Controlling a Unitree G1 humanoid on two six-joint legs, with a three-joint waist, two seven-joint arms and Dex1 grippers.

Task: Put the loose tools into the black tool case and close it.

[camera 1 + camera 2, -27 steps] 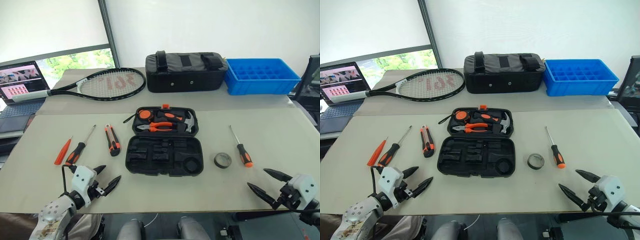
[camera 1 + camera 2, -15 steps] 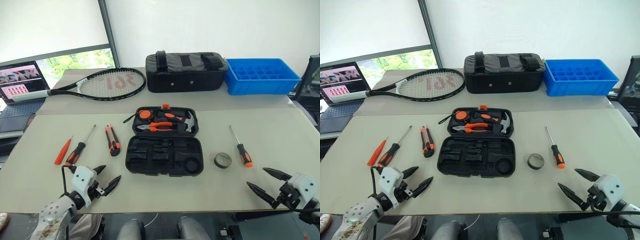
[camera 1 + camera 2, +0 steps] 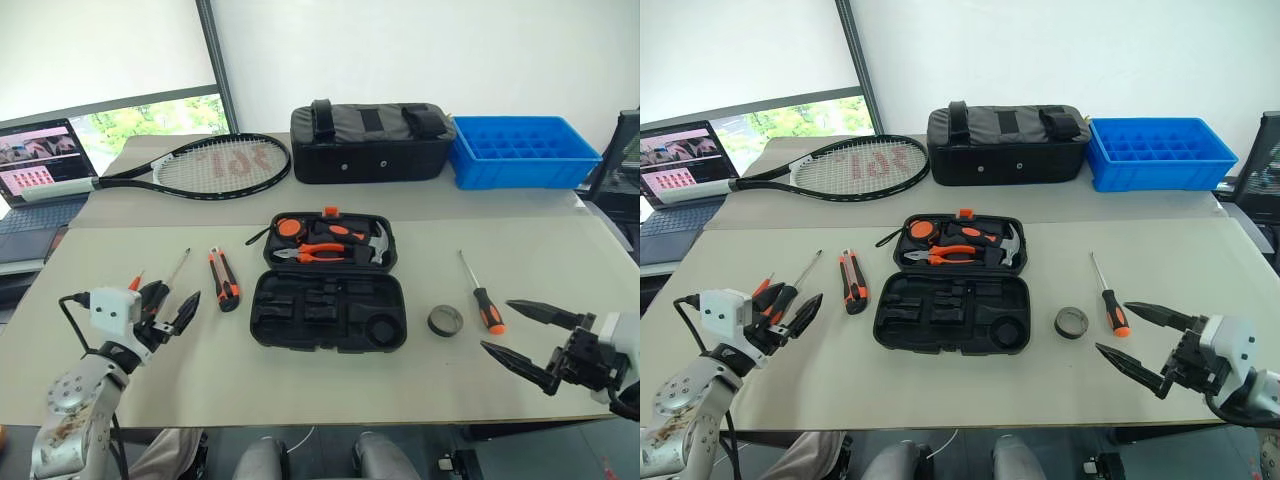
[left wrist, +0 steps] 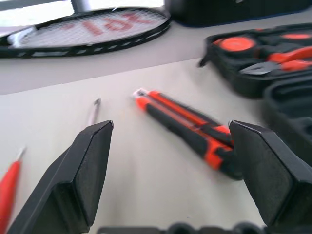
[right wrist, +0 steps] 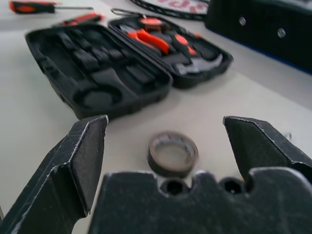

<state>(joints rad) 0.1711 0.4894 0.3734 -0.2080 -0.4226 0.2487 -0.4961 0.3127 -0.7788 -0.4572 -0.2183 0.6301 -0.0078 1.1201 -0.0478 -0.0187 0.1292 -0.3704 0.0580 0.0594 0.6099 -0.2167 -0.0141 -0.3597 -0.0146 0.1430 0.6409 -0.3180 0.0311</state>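
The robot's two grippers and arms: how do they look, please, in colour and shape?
Each gripper, left and right, has two black, pointed, wedge-shaped fingers on a white housing. A black cable loops from the left one. The left forearm is silver metal with worn, rust-coloured patches.

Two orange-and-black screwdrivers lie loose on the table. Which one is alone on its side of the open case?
The screwdriver on the robot's right, next to the tape roll. The other screwdriver lies left of the tool case, among other loose tools.

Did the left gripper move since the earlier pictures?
Yes. The left gripper, open, has gone up and toward the robot's left, from the table's near edge to the orange-black screwdriver left of the utility knife.
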